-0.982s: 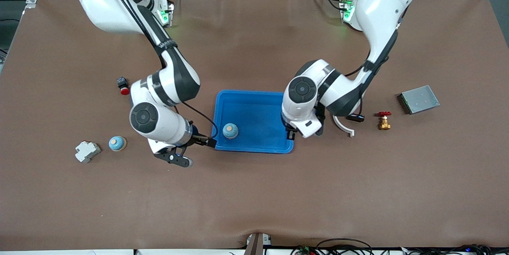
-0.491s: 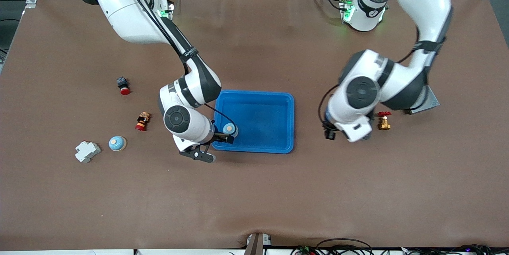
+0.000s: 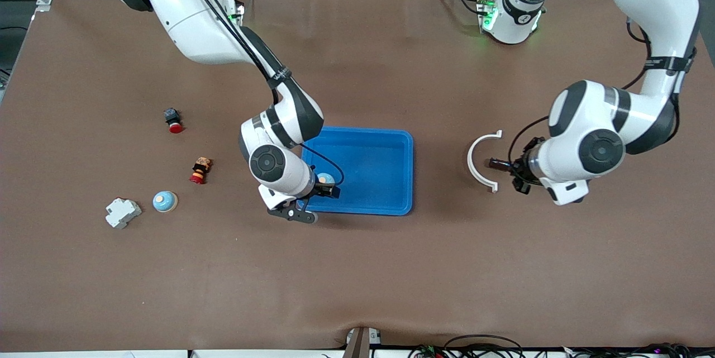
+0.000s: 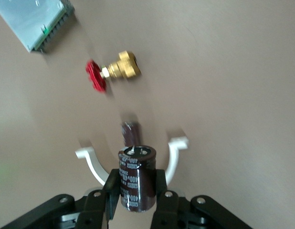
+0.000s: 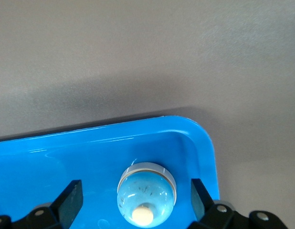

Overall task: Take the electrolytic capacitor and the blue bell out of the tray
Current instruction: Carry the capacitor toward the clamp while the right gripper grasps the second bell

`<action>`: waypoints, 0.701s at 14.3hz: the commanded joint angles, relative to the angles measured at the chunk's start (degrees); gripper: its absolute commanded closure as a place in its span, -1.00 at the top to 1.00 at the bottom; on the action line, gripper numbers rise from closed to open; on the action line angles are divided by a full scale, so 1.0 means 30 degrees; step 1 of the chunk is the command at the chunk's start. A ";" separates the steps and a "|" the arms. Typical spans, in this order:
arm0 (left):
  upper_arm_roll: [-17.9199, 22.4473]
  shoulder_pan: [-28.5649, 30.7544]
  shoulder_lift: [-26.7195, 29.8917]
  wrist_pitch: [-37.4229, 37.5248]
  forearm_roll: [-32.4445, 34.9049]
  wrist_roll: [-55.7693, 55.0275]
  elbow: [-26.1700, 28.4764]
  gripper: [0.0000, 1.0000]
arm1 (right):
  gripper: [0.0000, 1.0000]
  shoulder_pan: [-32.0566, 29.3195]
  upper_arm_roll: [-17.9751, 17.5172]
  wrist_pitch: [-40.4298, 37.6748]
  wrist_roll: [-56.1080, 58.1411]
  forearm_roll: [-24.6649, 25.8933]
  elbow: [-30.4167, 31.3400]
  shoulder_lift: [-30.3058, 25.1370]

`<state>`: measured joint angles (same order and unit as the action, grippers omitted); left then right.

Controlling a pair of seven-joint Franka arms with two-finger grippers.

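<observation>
A blue bell (image 3: 325,179) with a cream button sits in the blue tray (image 3: 363,148), in the corner nearest the front camera toward the right arm's end. My right gripper (image 3: 328,187) is open with a finger on each side of the bell (image 5: 146,195), not touching it. My left gripper (image 3: 511,168) is shut on a dark brown capacitor (image 3: 496,163), beside a white C-shaped clip (image 3: 480,160). In the left wrist view the capacitor (image 4: 137,176) stands between the fingers (image 4: 111,191). A second blue bell (image 3: 165,201) sits on the table toward the right arm's end.
A white breaker (image 3: 122,213), a small red and brown figure (image 3: 200,170) and a red push button (image 3: 173,120) lie toward the right arm's end. The left wrist view shows a brass valve (image 4: 114,74) with a red handle and a grey metal box (image 4: 42,21).
My left arm swung from the tray's edge with the capacitor already in its grip. My right gripper moved from beside the tray to straddle the bell in it.
</observation>
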<state>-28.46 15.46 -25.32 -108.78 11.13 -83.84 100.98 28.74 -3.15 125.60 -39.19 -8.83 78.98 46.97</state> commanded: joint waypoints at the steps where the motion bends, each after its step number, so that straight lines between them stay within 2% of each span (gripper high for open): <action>1: -0.0241 0.1608 0.0530 -0.1032 -0.0137 0.2157 0.1492 -1.00 | 1.00 0.0233 0.0228 0.0116 -0.0151 0.0044 -0.0341 0.0337; 5: -0.0270 0.3335 0.0589 -0.2469 0.2173 0.3889 0.2987 -1.00 | 1.00 0.0555 0.0228 0.0380 -0.0209 0.0892 -0.0312 0.0690; 10: -0.0241 0.5244 0.0500 -0.4808 0.2967 0.6879 0.4303 -1.00 | 1.00 0.0848 0.0228 0.0818 -0.0239 0.0923 -0.0283 0.1099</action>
<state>-28.40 28.70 -25.33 -119.66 18.44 -65.57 110.55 30.56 -3.05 127.06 -39.14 -7.11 78.99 49.15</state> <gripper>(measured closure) 0.665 0.000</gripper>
